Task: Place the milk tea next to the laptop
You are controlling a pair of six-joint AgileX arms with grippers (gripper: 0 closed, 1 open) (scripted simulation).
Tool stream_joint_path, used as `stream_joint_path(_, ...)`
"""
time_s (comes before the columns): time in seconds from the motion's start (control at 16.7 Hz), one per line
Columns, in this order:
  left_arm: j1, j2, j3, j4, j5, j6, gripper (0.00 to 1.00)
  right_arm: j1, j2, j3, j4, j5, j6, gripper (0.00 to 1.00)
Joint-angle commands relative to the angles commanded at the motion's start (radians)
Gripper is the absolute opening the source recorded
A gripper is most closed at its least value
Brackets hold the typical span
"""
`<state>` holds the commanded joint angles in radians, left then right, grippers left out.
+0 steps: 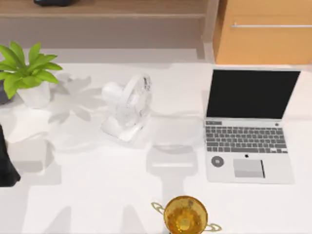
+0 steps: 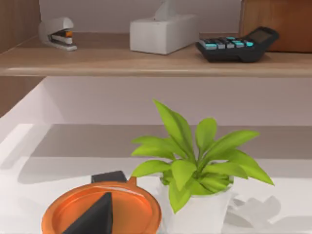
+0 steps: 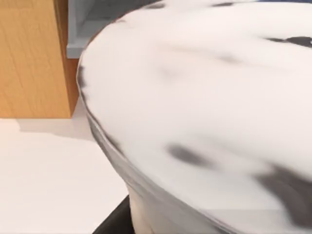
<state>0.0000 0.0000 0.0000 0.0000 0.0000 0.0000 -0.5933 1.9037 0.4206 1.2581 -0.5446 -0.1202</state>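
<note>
Status: placement not complete. The laptop [image 1: 248,126] stands open on the right half of the counter [image 1: 97,195], screen toward the back wall and keyboard toward the front edge. No cup stands on the counter beside it.

The right wrist view shows a large pale, rounded body with dark blotches [image 3: 204,122] pressed close against the camera. It is judged to be the milk tea, carried at the right hand. Whether that hand is clamped on it or spread cannot be told. A wooden cabinet [image 3: 29,58] and bare counter lie behind it, which suggests a position toward the right side of the counter, near the laptop.

The left arm [image 1: 7,161] sits parked at the left edge of the counter, near the potted plant [image 1: 27,73]. The state of its hand cannot be told.

Remaining steps, as judged:
1. Lower the milk tea upright onto the counter just beside the laptop.
2. Keep clear of the white fan [image 1: 127,107] and the gold trophy cup [image 1: 185,214].
3. Release and withdraw.
</note>
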Motion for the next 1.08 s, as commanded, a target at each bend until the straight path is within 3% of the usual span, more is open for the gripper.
stream_joint_path(1.08,0.0,0.0,0.0,0.0,0.0,0.0,1.0,0.017,-0.099,0.026,-0.036,0.015,0.007,0.0)
